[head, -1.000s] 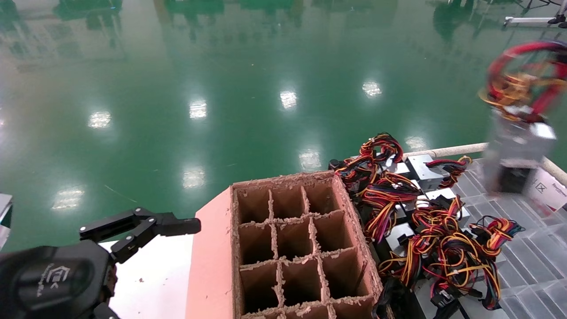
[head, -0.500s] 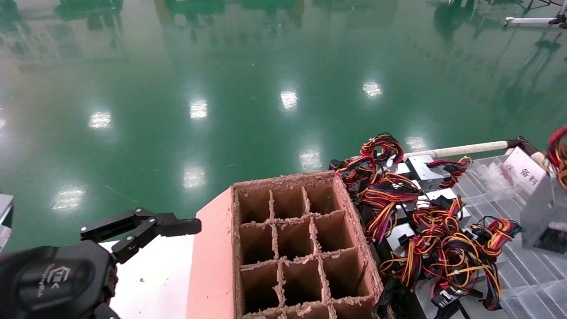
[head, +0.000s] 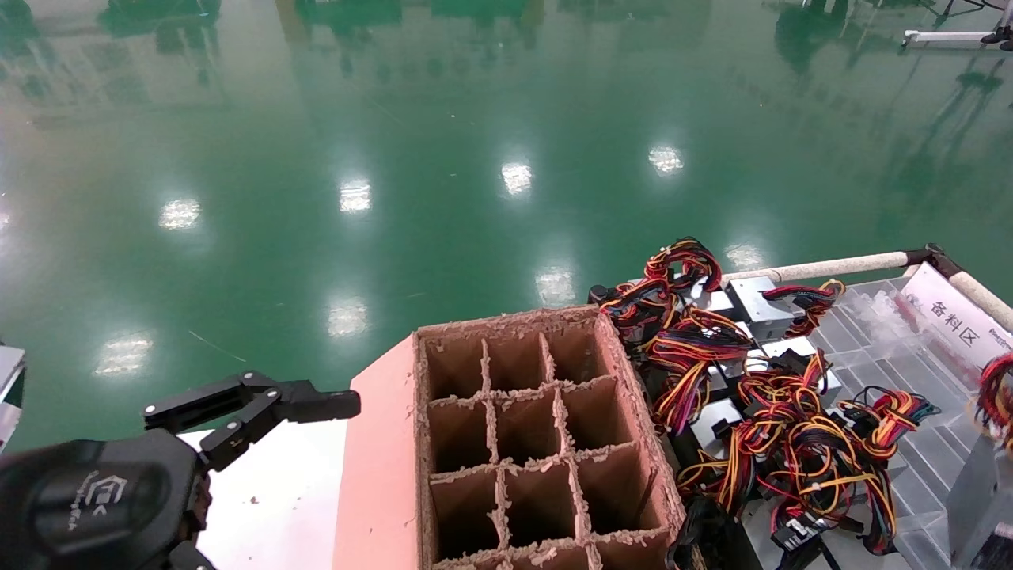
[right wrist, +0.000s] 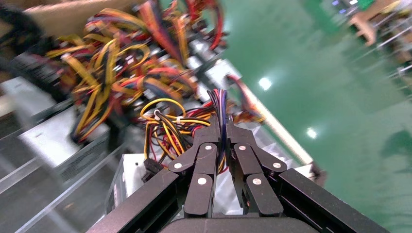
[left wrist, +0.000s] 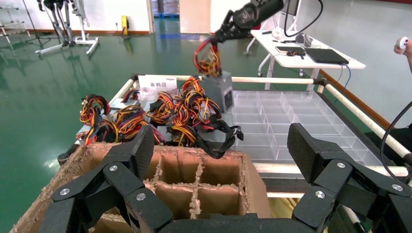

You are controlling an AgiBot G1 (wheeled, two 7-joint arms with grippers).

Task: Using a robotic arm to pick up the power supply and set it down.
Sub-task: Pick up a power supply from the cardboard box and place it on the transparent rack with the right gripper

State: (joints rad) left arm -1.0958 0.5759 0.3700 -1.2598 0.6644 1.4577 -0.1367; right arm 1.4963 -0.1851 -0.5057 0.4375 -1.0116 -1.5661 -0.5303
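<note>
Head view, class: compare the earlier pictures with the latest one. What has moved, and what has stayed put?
The power supply, hanging by its wires from the shut right gripper, has swung from high at the far right down to the lower right edge, above the clear tray. The open left gripper, the cardboard grid box and the heap of other supplies have not moved.

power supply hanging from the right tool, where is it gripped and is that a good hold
The right tool is shut on the wire bundle, coming from above, and the power supply hangs below it over the clear tray. The loop of wires gives thin fingers something to pinch; the smooth box probably would not. Expect it to swing. The left tool is parked open by the cardboard box.
</note>
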